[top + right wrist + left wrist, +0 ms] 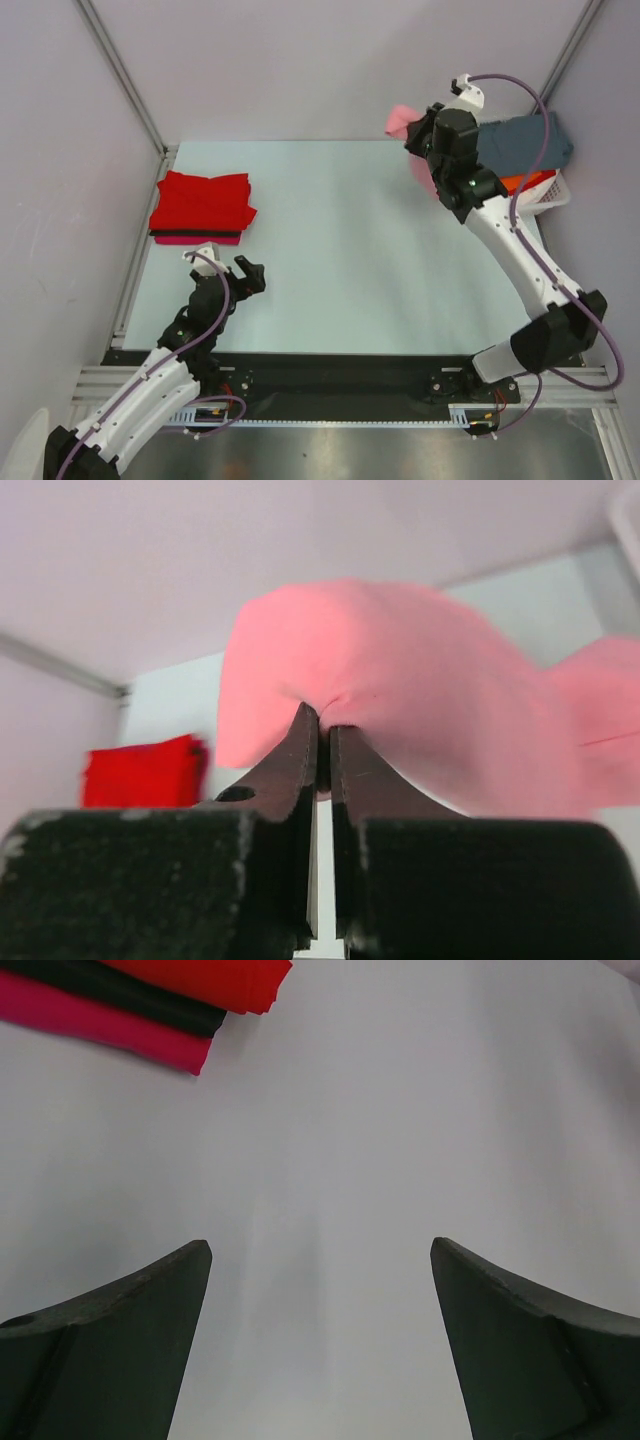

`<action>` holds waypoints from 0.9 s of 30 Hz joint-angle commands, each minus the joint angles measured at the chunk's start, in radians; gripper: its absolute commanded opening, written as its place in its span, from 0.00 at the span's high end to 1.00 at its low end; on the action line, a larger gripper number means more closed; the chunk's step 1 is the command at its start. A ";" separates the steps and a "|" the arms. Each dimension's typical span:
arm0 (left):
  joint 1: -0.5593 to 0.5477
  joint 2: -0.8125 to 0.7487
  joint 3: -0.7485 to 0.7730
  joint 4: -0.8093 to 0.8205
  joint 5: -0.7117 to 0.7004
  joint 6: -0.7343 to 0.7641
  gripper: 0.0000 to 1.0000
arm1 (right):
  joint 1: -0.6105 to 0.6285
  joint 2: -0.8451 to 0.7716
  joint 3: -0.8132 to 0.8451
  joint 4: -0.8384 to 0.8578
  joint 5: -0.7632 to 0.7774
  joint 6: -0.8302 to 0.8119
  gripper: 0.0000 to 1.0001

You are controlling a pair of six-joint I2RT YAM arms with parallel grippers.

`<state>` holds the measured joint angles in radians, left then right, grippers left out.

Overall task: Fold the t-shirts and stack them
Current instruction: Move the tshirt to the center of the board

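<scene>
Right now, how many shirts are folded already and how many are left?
Done: a folded pile on the left, red shirt on top, a dark layer beneath, magenta shirt at the bottom. In hand: the right gripper is shut on the light pink shirt. Left: the grey-blue shirt and orange shirt at the white basket. The left gripper is open and empty.

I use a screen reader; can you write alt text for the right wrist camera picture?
The right gripper is shut on a pinch of the light pink t-shirt, which fills the middle and right of the view. A folded red t-shirt lies on the table behind, at left.
</scene>
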<state>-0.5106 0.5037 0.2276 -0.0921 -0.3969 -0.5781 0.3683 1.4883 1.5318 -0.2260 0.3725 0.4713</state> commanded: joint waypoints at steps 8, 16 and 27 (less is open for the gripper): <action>-0.006 -0.014 0.009 0.026 0.007 0.004 0.03 | -0.061 -0.327 -0.171 0.093 -0.235 0.120 0.84; -0.006 0.004 0.029 0.029 0.110 0.055 0.00 | -0.134 -0.509 -0.657 -0.032 -0.300 0.099 0.05; -0.006 0.021 0.020 0.121 0.341 0.119 0.00 | -0.089 -0.550 -0.794 -0.141 -0.373 -0.007 0.00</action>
<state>-0.5106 0.5476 0.2283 -0.0654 -0.1642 -0.5041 0.2504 0.9562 0.7547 -0.3443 0.0170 0.5064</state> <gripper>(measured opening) 0.996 0.976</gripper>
